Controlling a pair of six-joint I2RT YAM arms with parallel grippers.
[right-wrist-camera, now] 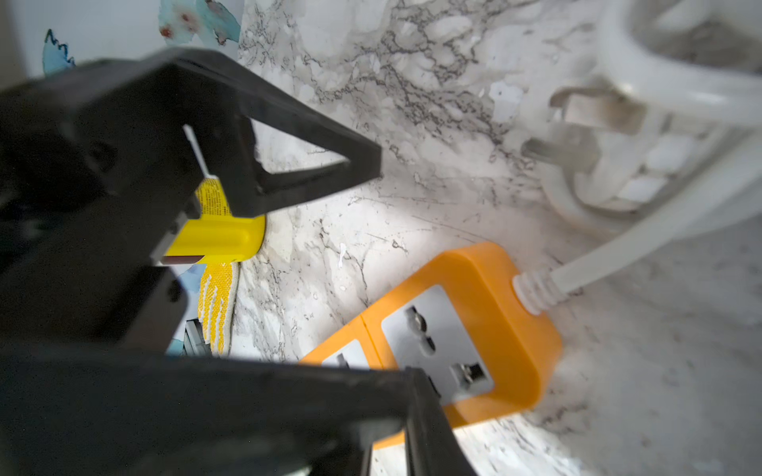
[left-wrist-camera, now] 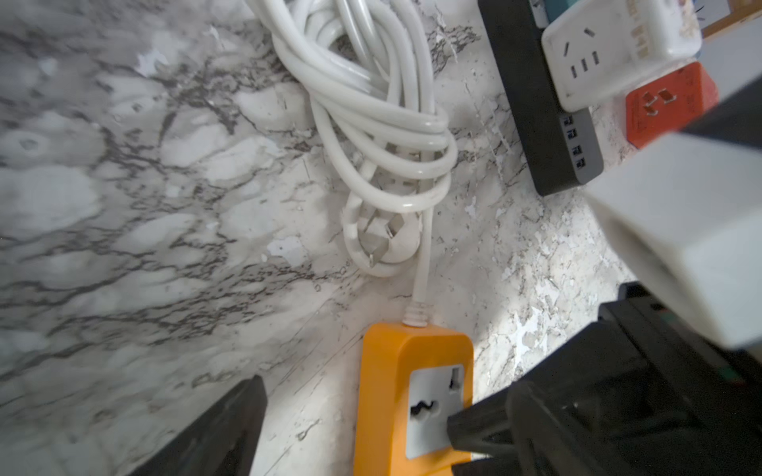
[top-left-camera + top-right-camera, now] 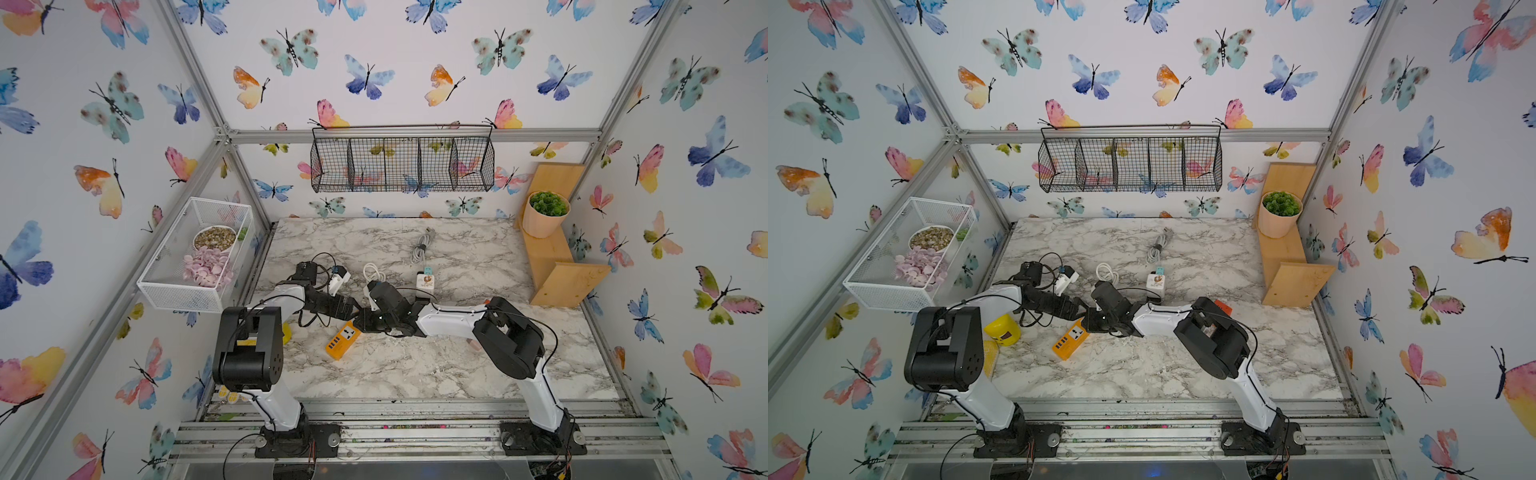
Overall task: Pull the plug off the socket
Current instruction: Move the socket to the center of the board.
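Left end effector (image 3: 352, 310) wide open, empty, over face-up orange plastic socket strip (image 3: 341, 340), diagonal, cabled end rearward; right end effector (image 3: 368, 324) closed.

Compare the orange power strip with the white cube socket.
The orange power strip is long and flat; the white cube socket is blocky. The strip's outlet is empty, while the cube has a teal plug at its far side. The strip trails a white cord; a grey cable leaves the cube's plug. Both lie on the marble table.

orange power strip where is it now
In both top views the orange power strip lies on the marble table, left of centre, just in front of its coiled white cable, where the two arms meet.
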